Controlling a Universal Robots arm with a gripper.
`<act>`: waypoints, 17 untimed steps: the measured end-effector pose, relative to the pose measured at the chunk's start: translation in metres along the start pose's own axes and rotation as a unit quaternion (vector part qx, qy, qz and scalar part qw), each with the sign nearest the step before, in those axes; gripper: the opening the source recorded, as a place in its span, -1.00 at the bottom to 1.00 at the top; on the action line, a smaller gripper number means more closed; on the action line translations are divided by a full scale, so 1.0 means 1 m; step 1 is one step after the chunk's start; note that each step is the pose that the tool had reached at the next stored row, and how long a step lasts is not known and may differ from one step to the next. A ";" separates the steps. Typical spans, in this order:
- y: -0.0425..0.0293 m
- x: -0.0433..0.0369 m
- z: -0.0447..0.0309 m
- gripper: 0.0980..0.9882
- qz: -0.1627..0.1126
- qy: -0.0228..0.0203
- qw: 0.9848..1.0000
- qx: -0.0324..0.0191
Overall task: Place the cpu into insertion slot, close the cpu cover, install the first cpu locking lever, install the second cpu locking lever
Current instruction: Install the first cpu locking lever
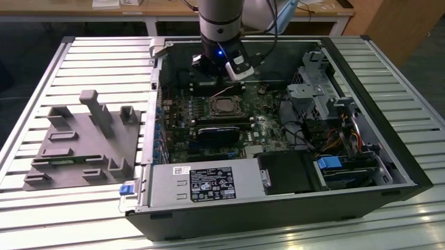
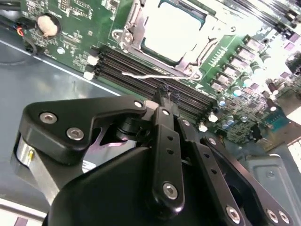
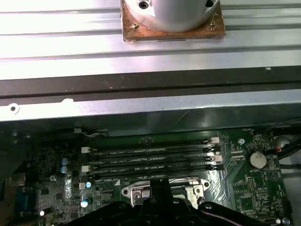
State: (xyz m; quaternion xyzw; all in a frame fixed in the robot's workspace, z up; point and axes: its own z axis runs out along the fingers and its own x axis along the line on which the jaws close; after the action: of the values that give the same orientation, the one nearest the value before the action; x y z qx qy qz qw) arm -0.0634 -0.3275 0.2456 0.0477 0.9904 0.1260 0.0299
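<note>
Two steps look done to me. Exterior view: the cpu (image 1: pixel 224 107) sits in the insertion slot (image 1: pixel 209 107). Second wrist view: the cpu cover (image 2: pixel 136 23) lies down around it, one locking lever (image 2: pixel 141 75) stands loose, and my gripper (image 2: pixel 165 94) is closed on nothing. First wrist view: the gripper is near the memory slots (image 3: pixel 150 157).

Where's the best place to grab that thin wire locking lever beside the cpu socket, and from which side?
Probably the locking lever near the end lying clear of the cpu cover, coming from above. It is a thin wire lying low over the memory slots, so pinch across it, not along it.
</note>
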 end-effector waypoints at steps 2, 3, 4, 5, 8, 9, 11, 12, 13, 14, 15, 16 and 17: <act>-0.0002 0.0000 0.0008 -0.99 -0.001 -0.004 1.000 0.000; -0.0002 0.0000 0.0012 -0.99 -0.002 -0.009 1.000 -0.001; -0.0003 0.0000 0.0015 -0.99 -0.004 -0.014 1.000 -0.001; -0.0004 0.0000 0.0018 -0.99 -0.005 -0.020 1.000 -0.002; -0.0006 0.0001 0.0026 -0.99 -0.009 -0.036 0.999 -0.004; -0.0007 0.0002 0.0030 -0.99 -0.011 -0.041 0.999 -0.004; -0.0010 0.0005 0.0041 -0.99 -0.013 -0.050 0.999 -0.005; -0.0012 0.0009 0.0050 -0.99 -0.014 -0.053 0.998 -0.006; -0.0016 0.0013 0.0060 -0.99 -0.014 -0.055 0.998 -0.006; -0.0020 0.0015 0.0073 -0.99 -0.014 -0.056 0.998 -0.006; -0.0024 0.0016 0.0089 -0.99 -0.015 -0.057 0.998 -0.006; -0.0028 0.0017 0.0106 -0.99 -0.015 -0.057 0.998 -0.006; -0.0032 0.0019 0.0125 -0.99 -0.015 -0.058 0.998 -0.005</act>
State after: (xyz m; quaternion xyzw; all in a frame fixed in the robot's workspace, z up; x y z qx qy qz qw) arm -0.0647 -0.3273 0.2326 0.0399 0.9870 0.1280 0.0890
